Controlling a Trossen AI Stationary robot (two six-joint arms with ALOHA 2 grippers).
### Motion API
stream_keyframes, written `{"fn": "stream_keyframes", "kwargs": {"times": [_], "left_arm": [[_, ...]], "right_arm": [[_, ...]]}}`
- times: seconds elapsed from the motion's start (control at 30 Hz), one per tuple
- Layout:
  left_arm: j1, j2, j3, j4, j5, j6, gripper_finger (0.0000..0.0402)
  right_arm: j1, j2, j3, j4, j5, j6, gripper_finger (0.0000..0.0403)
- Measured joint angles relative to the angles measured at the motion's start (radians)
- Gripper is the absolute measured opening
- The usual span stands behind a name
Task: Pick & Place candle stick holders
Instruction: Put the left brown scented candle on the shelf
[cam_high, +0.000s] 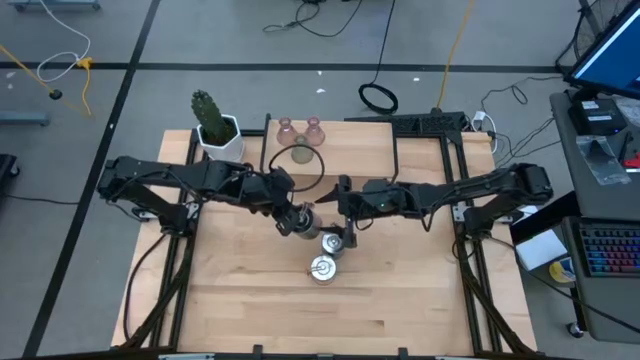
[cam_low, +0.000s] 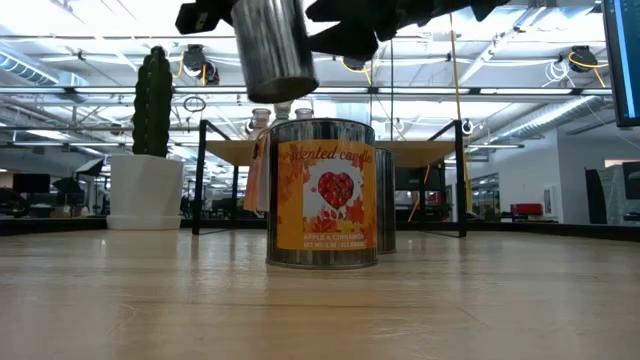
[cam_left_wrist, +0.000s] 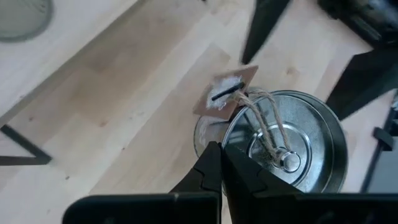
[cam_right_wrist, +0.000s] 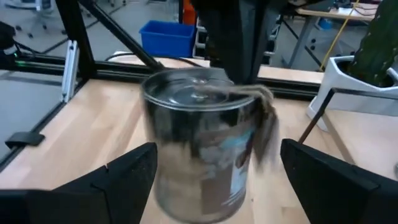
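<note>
My left gripper (cam_high: 297, 216) is shut on a silvery-grey candle stick holder (cam_low: 272, 45), a lidded tin with twine and a brown tag (cam_left_wrist: 225, 93), held up over the table's middle. My right gripper (cam_right_wrist: 217, 149) is open and faces it level from the right, with a finger on either side of the tin (cam_right_wrist: 202, 155) and not touching it. Two more tin holders stand on their bases on the table: one with an orange label (cam_low: 322, 195) and one behind it (cam_high: 333, 243). Two pink glass holders (cam_high: 299, 129) and an olive one (cam_high: 301, 154) stand at the far edge. My left gripper comes at the tin slanting down from the table's left. Its shut fingers (cam_left_wrist: 214, 168) meet the tin at the lid's rim (cam_left_wrist: 231, 134), and the fingertips hide the exact spot. The tin hangs lifted clear of the table, roughly upright.
A white pot with a green cactus (cam_high: 213, 125) stands at the far left corner. A black metal frame (cam_high: 430, 140) runs along the table's far and side edges. Bare wood lies toward the near edge (cam_high: 320, 320).
</note>
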Motion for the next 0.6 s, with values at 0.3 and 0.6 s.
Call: {"fn": "stream_keyframes", "kwargs": {"times": [0.3, 0.6], "left_arm": [[0.004, 0.0, 0.0, 0.057, -0.004, 0.01, 0.0], [0.017, 0.0, 0.0, 0.108, -0.006, 0.028, 0.0]], "right_arm": [[-0.027, 0.004, 0.0, 0.008, -0.021, -0.001, 0.0334], [-0.036, 0.003, 0.0, 0.008, -0.033, -0.012, 0.0334]]}}
